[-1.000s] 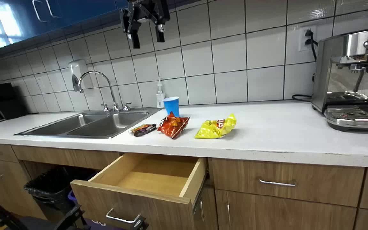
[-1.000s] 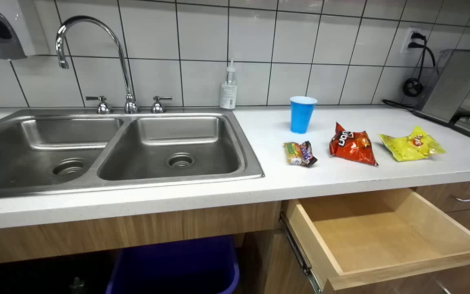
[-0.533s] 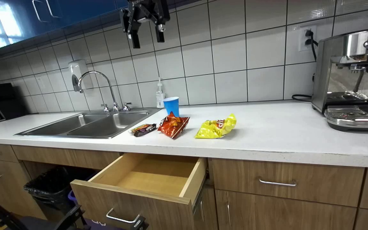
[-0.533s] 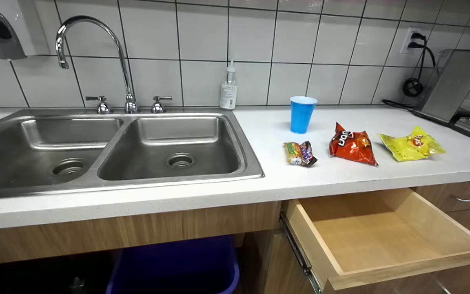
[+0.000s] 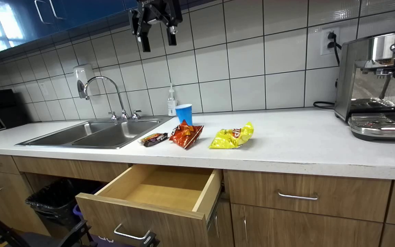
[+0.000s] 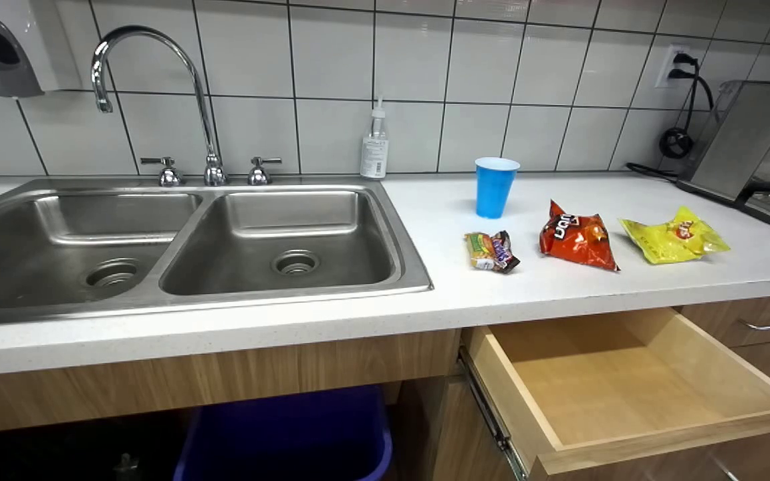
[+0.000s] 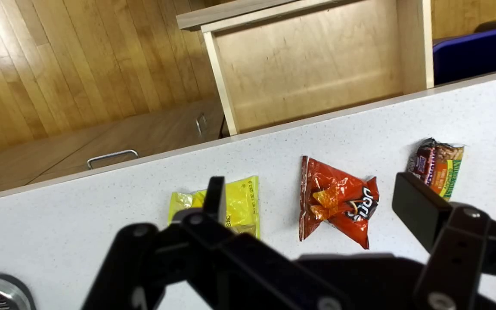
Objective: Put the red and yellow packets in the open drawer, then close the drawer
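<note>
Found: red packet (image 6: 579, 242) and yellow packet (image 6: 672, 242) on the counter (image 5: 297, 137), drawer (image 5: 170, 192) pulled out

In both exterior views the red packet lies left of the yellow packet, the two apart. The drawer extends from beneath the counter's near edge. Gripper (image 5: 158, 44): raised well above the counter, jaws spread wide. Wrapped bars (image 6: 481, 252) lie left of the red packet, near it. A blue cup (image 6: 493, 190) stands upright on that packet's far side. A pump bottle (image 6: 374, 145) stands at the counter's far edge. Sink (image 6: 291, 224) set in at left; espresso machine (image 5: 372, 58) at right.
</note>
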`<act>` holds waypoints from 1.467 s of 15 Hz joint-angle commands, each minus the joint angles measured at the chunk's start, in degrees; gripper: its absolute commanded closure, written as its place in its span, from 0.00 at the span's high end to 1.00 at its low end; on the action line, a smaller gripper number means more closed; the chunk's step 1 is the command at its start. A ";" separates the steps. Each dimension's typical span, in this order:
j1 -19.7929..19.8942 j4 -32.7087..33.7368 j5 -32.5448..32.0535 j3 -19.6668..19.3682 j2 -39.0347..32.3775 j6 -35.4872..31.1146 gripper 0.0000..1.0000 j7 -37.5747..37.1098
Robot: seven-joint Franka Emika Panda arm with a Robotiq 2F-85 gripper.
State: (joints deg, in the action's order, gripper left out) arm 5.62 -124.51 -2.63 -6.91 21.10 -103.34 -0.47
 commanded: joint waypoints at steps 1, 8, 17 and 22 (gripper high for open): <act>0.22 0.11 0.24 0.52 -0.35 0.18 1.00 -0.57; 0.04 -1.73 0.50 2.45 -2.41 -2.65 1.00 -6.86; -0.46 -4.33 2.52 4.39 -6.97 -10.66 1.00 -15.13; -0.48 -5.84 3.02 5.11 -9.59 -18.18 1.00 -21.32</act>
State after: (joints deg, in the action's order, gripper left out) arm 5.10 -129.54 -0.86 -2.56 12.64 -117.42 -17.49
